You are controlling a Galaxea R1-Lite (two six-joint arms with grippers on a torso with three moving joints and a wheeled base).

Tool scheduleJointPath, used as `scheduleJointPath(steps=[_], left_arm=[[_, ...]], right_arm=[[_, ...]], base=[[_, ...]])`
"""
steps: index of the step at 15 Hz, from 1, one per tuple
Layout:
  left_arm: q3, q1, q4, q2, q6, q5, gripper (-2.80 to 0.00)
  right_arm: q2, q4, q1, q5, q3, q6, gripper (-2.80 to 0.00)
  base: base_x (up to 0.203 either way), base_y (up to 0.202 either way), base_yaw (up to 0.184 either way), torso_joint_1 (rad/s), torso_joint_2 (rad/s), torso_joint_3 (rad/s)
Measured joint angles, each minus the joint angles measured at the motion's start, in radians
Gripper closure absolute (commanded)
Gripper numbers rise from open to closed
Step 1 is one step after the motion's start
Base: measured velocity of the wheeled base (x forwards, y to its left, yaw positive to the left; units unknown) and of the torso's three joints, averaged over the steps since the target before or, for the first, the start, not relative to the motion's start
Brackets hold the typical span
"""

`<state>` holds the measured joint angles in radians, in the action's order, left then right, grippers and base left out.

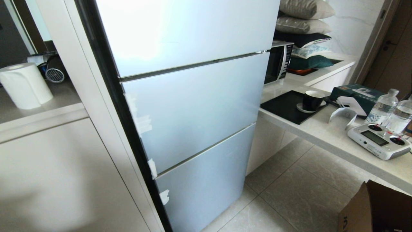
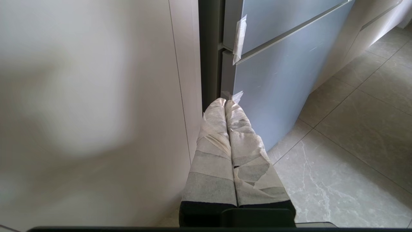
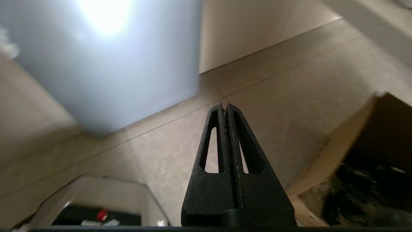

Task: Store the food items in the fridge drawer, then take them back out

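Nearby: fridge (image 1: 193, 106) shut, cardboard box (image 1: 376, 209) beside.

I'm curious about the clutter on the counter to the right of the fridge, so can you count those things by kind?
Water bottles: 2
Cups on a saucer: 1
Microwaves: 1
Remote controllers: 1
Green boxes: 1
Black mats: 1
Total: 7
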<state>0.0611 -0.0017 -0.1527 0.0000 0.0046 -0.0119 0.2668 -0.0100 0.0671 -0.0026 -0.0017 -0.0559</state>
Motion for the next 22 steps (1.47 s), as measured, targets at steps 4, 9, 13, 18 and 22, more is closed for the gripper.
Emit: scheduleJointPath(steps=[4, 9, 13, 18, 22], left_arm=[[0.0, 0.0, 0.0, 0.0, -0.001, 0.0, 0.0], [0.0, 0.0, 0.0, 0.0, -0.002, 0.0, 0.0], [0.0, 0.0, 0.0, 0.0, 0.004, 0.0, 0.0], [0.033, 0.0, 0.055, 0.004, 0.05, 0.012, 0.0], [0.223, -0.008, 0.126, 0.193, -0.093, 0.055, 0.0]], right_arm=[[-0.171, 0.007, -0.049, 0.017, 0.001, -0.03, 0.0], [-0.259, 0.012, -0.062, 0.013, 0.0, 0.038, 0.0], [-0.268, 0.012, -0.063, 0.013, 0.0, 0.038, 0.0], [-0.269, 0.013, -0.063, 0.013, 0.0, 0.038, 0.0], [-0.269, 0.013, -0.062, 0.013, 0.0, 0.038, 0.0]], base=[[0.0, 0.0, 0.0, 0.0, 0.0, 0.0], [0.0, 0.0, 0.0, 0.0, 0.0, 0.0], [0.0, 0.0, 0.0, 0.0, 0.0, 0.0], [0.0, 0.0, 0.0, 0.0, 0.0, 0.0], [0.0, 0.0, 0.0, 0.0, 0.0, 0.0]])
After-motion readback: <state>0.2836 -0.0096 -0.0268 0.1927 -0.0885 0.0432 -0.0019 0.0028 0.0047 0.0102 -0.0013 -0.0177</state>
